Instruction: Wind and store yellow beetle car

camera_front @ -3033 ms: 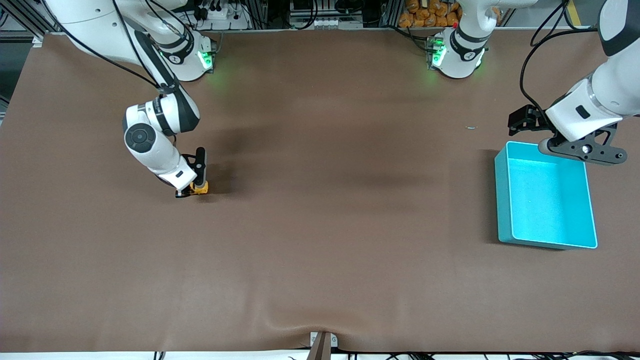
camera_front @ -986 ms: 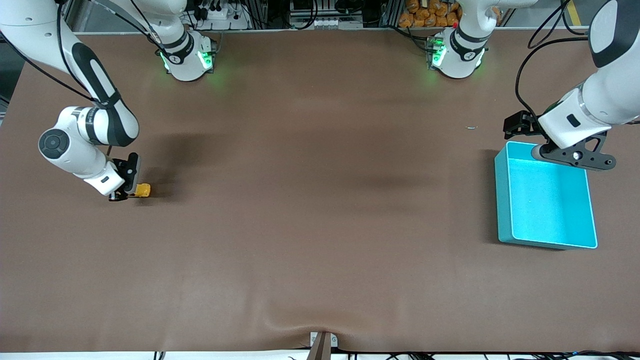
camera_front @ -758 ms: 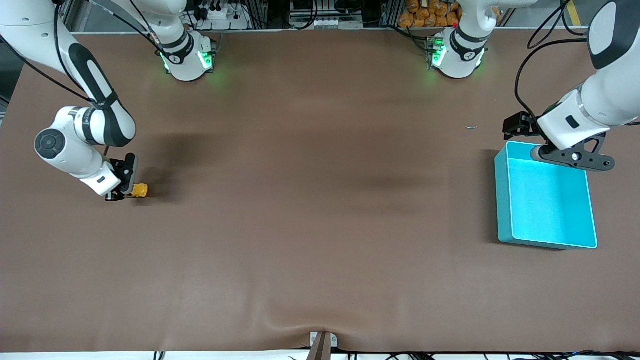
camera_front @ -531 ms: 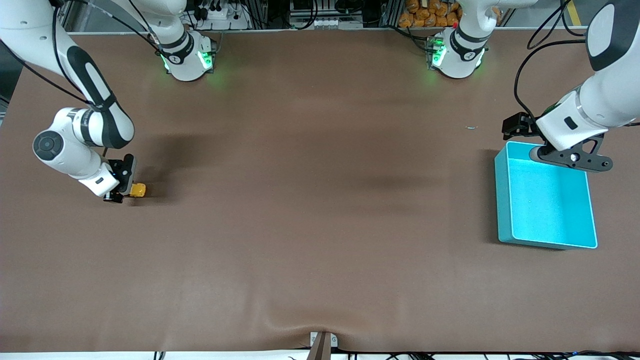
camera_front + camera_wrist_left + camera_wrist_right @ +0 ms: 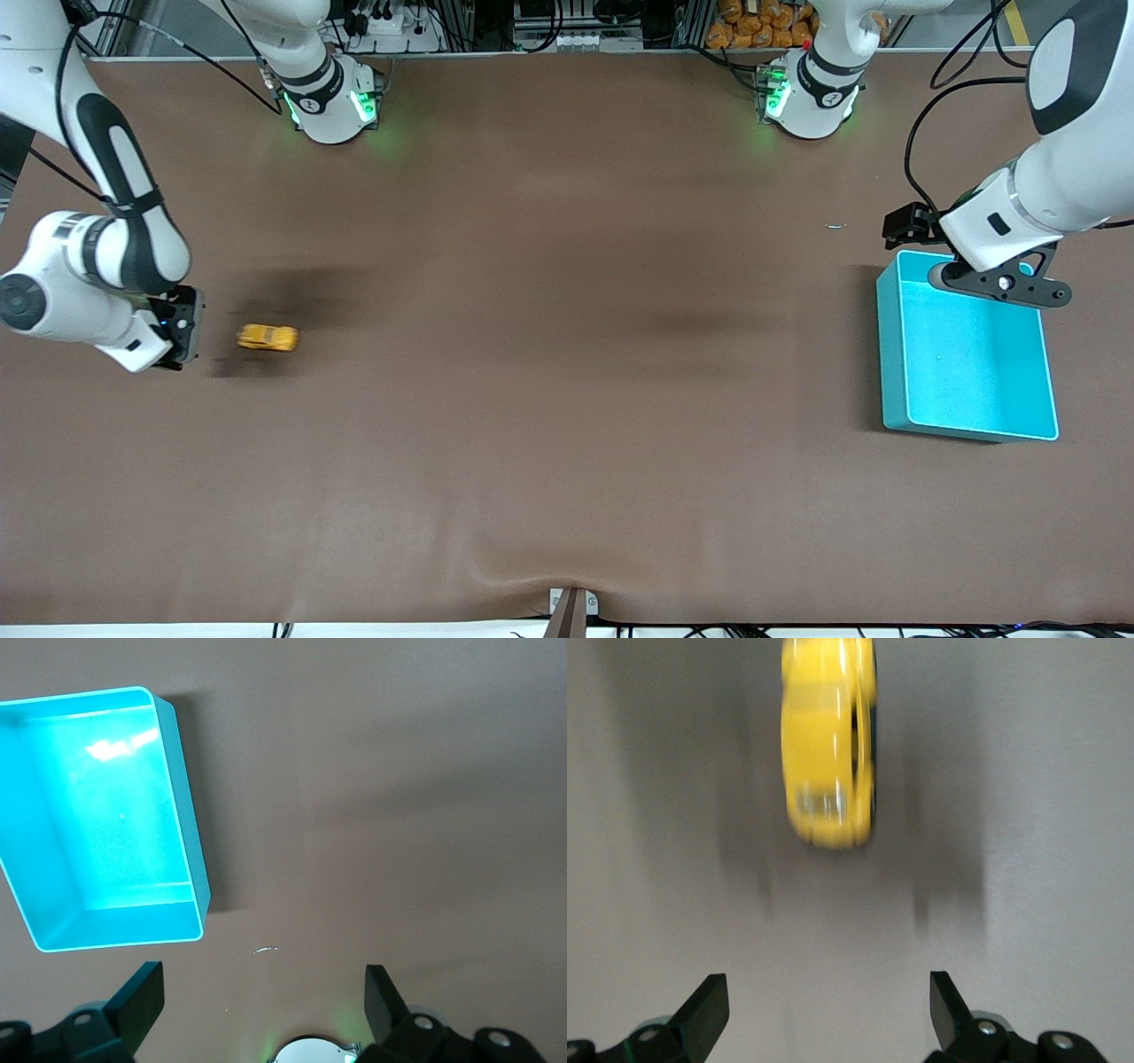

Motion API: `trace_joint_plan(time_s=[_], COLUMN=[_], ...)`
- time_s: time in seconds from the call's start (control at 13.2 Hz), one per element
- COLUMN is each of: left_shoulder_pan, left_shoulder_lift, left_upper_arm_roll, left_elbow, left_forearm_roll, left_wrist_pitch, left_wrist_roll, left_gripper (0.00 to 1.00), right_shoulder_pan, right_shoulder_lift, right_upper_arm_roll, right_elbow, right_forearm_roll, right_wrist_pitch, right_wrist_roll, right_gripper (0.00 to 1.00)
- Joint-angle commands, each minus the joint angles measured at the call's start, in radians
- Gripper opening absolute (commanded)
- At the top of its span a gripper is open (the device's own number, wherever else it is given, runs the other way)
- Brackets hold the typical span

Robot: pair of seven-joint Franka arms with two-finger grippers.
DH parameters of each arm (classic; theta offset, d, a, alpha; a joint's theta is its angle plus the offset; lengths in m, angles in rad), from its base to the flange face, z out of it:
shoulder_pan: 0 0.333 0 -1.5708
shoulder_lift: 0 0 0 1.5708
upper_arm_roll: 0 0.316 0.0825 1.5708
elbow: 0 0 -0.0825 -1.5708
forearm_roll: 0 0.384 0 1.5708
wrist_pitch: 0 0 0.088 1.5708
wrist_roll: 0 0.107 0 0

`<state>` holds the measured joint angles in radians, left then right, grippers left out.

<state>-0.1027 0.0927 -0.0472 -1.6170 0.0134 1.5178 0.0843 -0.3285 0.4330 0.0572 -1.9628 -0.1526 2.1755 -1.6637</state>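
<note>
The yellow beetle car [image 5: 267,338] stands free on the brown table, toward the right arm's end, and looks motion-blurred. It also shows in the right wrist view [image 5: 828,744], well apart from the fingers. My right gripper [image 5: 180,335] is open and empty, low over the table beside the car, on the side toward the table's end; the right wrist view shows it too [image 5: 828,1010]. My left gripper [image 5: 985,282] is open and empty, as its wrist view shows [image 5: 264,1001], and hovers over the edge of the turquoise bin [image 5: 889,354] that lies farthest from the front camera.
The turquoise bin also shows in the left wrist view [image 5: 182,806] and holds nothing. A small white scrap [image 5: 835,226] lies on the table beside the bin, farther from the front camera. A wide stretch of brown table lies between the car and the bin.
My right gripper dragged the car toward the right arm's end of the table, then opened and drew away. The car now rolls free toward the bin's end. My left arm shifted slightly.
</note>
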Motion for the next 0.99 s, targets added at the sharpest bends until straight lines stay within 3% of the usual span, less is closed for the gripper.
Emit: trace_joint_plan(time_s=[0.0,0.23,0.68,0.91], left_shoulder_pan=[0.000,-0.003,0.001,0.011], left_shoulder_lift=[-0.007,-0.010,-0.037,-0.065], left_upper_arm_roll=[-0.003,-0.005,-0.062,-0.062], left_elbow=[-0.023,-0.075,-0.245,-0.332], left_forearm_roll=[0.005,0.005,-0.026,-0.044], left_wrist_pitch=[0.024,0.039,0.177,0.252], left_wrist_roll=[-0.009,-0.050,-0.224,-0.230], left_gripper=[1.00,1.00,1.00,1.00], right_shoulder_pan=[-0.011,-0.012,0.005,0.006], right_shoulder_lift=[0.018,0.012,-0.005,-0.005], right_upper_arm_roll=[0.013,0.016,0.013,0.015], right_elbow=[0.067,0.090,0.202,0.243], right_forearm_roll=[0.039,0.042,0.211,0.215], right_wrist_pitch=[-0.069,-0.072,-0.172,-0.174], right_wrist_roll=[-0.027,-0.024,-0.011,-0.001], right_gripper=[1.00,1.00,1.00,1.00])
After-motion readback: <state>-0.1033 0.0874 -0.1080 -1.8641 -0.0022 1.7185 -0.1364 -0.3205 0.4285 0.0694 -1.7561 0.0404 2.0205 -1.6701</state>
